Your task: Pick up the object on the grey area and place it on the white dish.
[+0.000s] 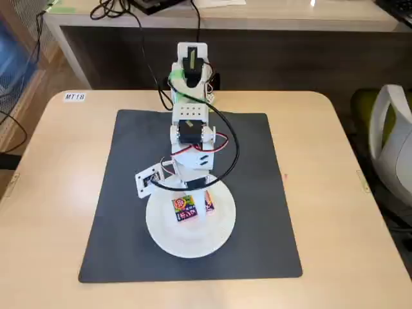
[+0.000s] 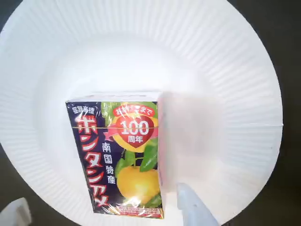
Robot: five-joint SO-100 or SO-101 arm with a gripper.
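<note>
The object (image 1: 185, 209), a small packet printed in yellow, red and dark blue, lies flat on the white dish (image 1: 166, 239). The dish sits at the front centre of the grey area (image 1: 257, 193). My gripper (image 1: 196, 201) hangs straight over the dish. In the wrist view the object (image 2: 120, 155) fills the middle of the ribbed dish (image 2: 211, 70). My gripper (image 2: 104, 213) is open, with one fingertip at the bottom left corner and the other just right of the packet's lower edge. Neither touches the packet. A small red-pink patch shows beside the packet in the fixed view; I cannot tell what it is.
The mat lies on a light wooden table (image 1: 58, 193) with bare wood on every side. The arm's base (image 1: 190, 71) stands at the mat's far edge, with cables trailing behind. A chair (image 1: 393, 141) stands to the right, off the table.
</note>
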